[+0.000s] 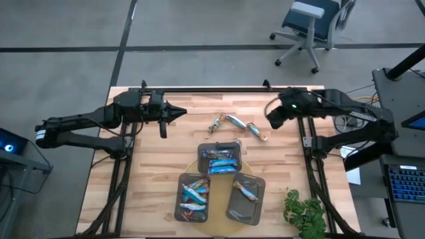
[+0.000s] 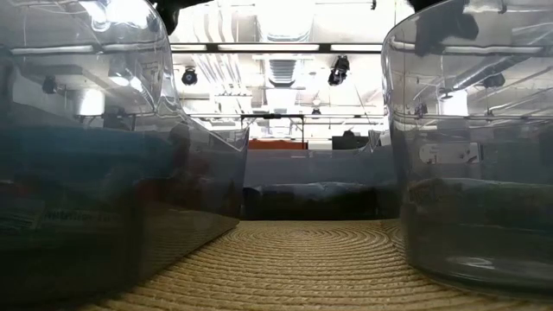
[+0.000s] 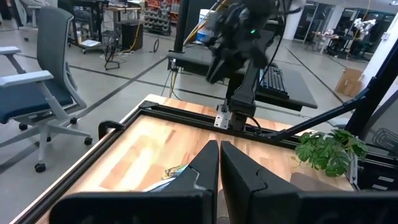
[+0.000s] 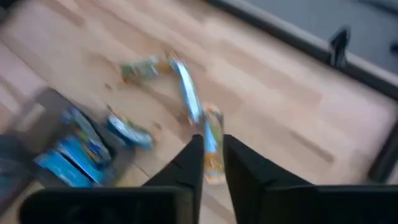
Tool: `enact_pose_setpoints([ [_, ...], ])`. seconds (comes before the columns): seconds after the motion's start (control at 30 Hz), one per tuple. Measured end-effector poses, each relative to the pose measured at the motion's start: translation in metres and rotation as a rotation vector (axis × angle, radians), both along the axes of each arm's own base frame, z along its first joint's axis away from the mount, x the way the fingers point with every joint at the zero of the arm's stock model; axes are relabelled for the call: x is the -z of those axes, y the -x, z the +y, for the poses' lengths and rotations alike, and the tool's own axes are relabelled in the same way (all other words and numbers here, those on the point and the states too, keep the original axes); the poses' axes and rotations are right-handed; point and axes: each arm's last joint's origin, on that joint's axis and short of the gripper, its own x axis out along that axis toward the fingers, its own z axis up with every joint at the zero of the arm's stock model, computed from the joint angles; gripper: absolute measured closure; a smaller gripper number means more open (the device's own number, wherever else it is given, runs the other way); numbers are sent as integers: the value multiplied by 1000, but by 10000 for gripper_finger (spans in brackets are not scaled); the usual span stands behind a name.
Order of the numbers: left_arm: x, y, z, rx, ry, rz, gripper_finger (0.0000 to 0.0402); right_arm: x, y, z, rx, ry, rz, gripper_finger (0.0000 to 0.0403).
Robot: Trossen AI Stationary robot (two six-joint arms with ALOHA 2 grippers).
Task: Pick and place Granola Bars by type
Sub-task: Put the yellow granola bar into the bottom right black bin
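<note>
On my bench, loose Granola Bars lie just beside my right gripper, its fingers slightly parted, holding nothing; others fill three trays. My left gripper waits pressed together.

A light wooden table with a dark frame along its far edge is carrying the work area. A round woven mat is lying near the front centre. Three dark grey trays are sitting on and around the mat, each holding wrapped bars. Several loose Granola Bars are lying in a row directly on the wood behind the trays. A small green plant is standing at the front right corner.
</note>
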Motion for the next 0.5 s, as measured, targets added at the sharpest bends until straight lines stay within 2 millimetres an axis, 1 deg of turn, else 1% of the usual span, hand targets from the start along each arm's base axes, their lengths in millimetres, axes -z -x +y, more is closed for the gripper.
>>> enact_pose_setpoints([
  [0.13,0,1,0,-1,0,-2,401,15,-10,-17,38,-37,137,289],
  [0.3,-1,2,0,0,-1,-7,401,31,-26,-35,45,-54,230,227],
  [0.5,-2,4,-1,0,1,-15,401,46,-41,-49,4,-104,291,178],
])
